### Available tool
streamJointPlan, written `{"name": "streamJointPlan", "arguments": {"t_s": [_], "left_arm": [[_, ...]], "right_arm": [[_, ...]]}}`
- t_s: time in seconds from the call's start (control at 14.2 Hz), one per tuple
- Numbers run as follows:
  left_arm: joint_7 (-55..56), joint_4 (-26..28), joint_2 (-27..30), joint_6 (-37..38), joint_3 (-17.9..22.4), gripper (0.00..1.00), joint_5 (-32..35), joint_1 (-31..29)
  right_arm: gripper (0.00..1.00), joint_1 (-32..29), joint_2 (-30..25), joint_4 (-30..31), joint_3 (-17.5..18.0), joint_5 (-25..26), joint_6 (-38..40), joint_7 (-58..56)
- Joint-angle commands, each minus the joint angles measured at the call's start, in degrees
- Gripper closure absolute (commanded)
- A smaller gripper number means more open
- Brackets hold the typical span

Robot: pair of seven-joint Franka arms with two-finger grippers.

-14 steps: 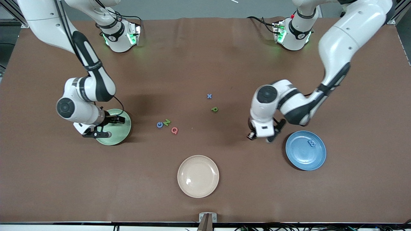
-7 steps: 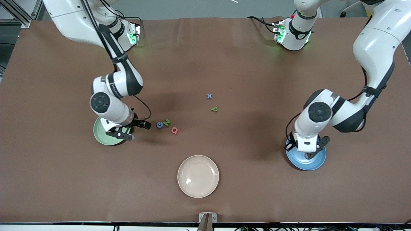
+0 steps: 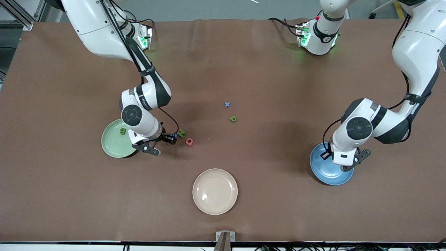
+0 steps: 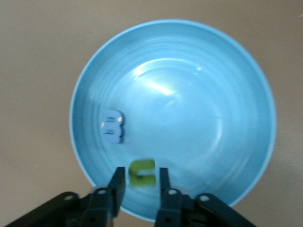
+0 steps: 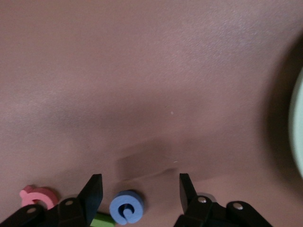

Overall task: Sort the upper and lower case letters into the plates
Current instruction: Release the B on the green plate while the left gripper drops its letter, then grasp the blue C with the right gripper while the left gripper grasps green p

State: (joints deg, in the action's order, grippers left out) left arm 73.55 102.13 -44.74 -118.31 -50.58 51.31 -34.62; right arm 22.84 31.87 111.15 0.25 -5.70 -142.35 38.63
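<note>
Front view, plates: green plate (image 3: pixel 116 143) at the right arm's end, a green letter (image 3: pixel 123 131) in it; blue plate (image 3: pixel 329 172) at the left arm's end; cream plate (image 3: pixel 215 191) nearest the camera.
Front view, loose letters: green N (image 3: pixel 181 132), pink Q (image 3: pixel 189 141), green p (image 3: pixel 232 119), blue x (image 3: pixel 227 104) mid-table.
Left wrist view: left gripper (image 4: pixel 142 182) over the blue plate (image 4: pixel 213 118), fingers slightly parted around a green n (image 4: pixel 142 172) (grip uncertain); blue letter (image 4: pixel 113 126) lies beside.
Right wrist view: right gripper (image 5: pixel 139 189) spread wide over a blue round letter (image 5: pixel 127 206), not touching it; pink Q (image 5: pixel 38 196) nearby.

Cream-beige plate (image 3: pixel 215 191) on brown table (image 3: pixel 278 69)
</note>
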Motion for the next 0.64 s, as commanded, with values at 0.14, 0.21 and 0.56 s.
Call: {"name": "streamJointPlan", "arguments": {"t_s": [0.14,0.21,0.56], "left_arm": [[-0.52,0.09,0.71,4.31,-2.32,0.00,-2.00,-0.18],[-0.43,-0.17,0.71,4.31,-3.47,0.00,-4.70,-0.18],[7.54,-1.14,0.10,3.62,-7.70,0.00,-14.13,4.54]], "right_arm": [[0.27,2.30,0.91,1.70,-0.43,-0.63,-3.97,2.95],[0.27,2.48,0.92,2.40,-0.43,-0.63,-4.85,2.95],[0.32,3.35,0.22,5.04,-0.43,-0.72,-4.95,3.38]]}}
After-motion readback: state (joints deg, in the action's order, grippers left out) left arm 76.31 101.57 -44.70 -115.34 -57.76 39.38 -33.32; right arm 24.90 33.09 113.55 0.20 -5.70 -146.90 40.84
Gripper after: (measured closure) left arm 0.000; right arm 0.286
